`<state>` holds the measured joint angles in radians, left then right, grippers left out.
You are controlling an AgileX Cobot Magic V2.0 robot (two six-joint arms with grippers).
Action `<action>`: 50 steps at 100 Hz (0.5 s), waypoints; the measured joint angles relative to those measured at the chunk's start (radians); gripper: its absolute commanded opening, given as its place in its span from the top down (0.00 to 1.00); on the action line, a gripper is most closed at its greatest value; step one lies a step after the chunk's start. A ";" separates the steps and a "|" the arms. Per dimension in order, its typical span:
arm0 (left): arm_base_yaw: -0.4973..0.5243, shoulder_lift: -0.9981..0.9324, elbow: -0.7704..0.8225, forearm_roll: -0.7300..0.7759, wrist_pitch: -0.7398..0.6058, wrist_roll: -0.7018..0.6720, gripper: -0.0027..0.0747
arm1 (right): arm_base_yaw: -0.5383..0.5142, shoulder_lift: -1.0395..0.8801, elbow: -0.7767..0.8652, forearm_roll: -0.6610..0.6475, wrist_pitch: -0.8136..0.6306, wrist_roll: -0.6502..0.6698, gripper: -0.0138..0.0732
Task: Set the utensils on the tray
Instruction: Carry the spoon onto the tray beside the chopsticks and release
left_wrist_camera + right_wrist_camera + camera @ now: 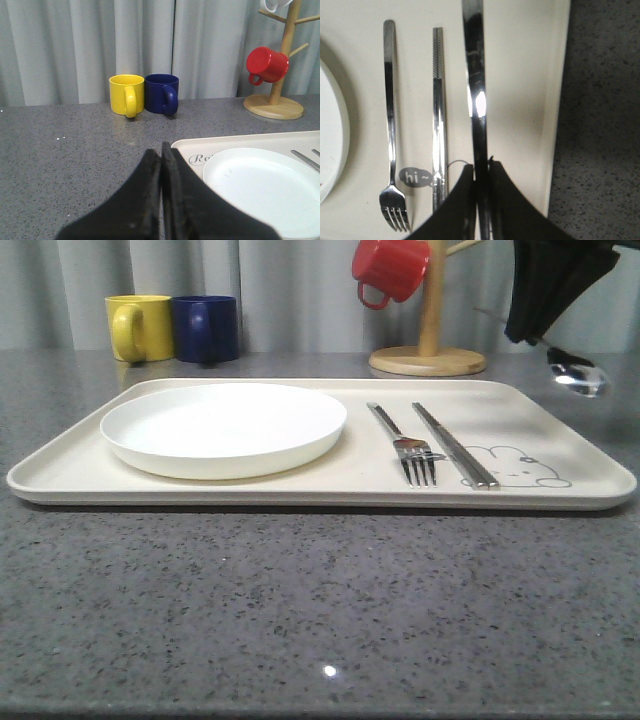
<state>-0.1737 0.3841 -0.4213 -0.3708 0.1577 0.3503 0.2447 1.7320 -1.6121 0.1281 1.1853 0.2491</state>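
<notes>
Steel spoon (474, 75) pinched by right fingers (462, 210) above tray (520, 75).

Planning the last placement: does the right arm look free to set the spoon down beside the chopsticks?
Probably yes. The right end effector holds the spoon above the tray, and the strip between the chopsticks and the rim looks bare.
</notes>
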 measured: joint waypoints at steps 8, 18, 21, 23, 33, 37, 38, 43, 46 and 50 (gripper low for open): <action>0.000 0.000 0.000 0.000 0.000 0.000 0.99 | 0.008 0.030 0.000 -0.004 0.000 0.006 0.91; 0.000 0.000 0.000 0.000 0.000 0.000 0.99 | 0.011 0.077 0.000 -0.008 -0.001 0.013 0.91; 0.000 0.000 0.000 0.000 0.000 0.000 0.99 | 0.011 0.087 0.000 -0.008 -0.001 0.013 0.91; 0.000 0.000 0.000 0.000 0.000 0.000 0.99 | 0.011 0.095 0.000 -0.008 -0.002 0.013 0.91; 0.000 0.000 0.000 0.000 0.000 0.000 0.99 | 0.011 0.125 0.000 -0.009 -0.004 0.014 0.90; 0.000 0.000 0.000 0.000 0.000 0.000 0.99 | 0.011 0.139 0.000 -0.009 -0.004 0.014 0.89; 0.000 0.000 0.000 0.000 0.000 0.000 0.99 | 0.011 0.142 0.000 -0.009 -0.004 0.015 0.88; 0.000 0.000 0.000 0.000 0.000 0.000 0.99 | 0.011 0.154 0.000 -0.009 -0.006 0.015 0.84; 0.000 0.000 0.000 0.000 0.000 0.000 0.99 | 0.011 0.159 0.000 -0.009 -0.006 0.015 0.81; 0.000 0.000 0.000 0.000 0.000 0.000 0.99 | 0.011 0.164 0.000 -0.009 -0.006 0.015 0.76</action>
<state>-0.1737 0.3841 -0.4213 -0.3708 0.1577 0.3503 0.2553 1.8959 -1.6121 0.1186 1.1793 0.2642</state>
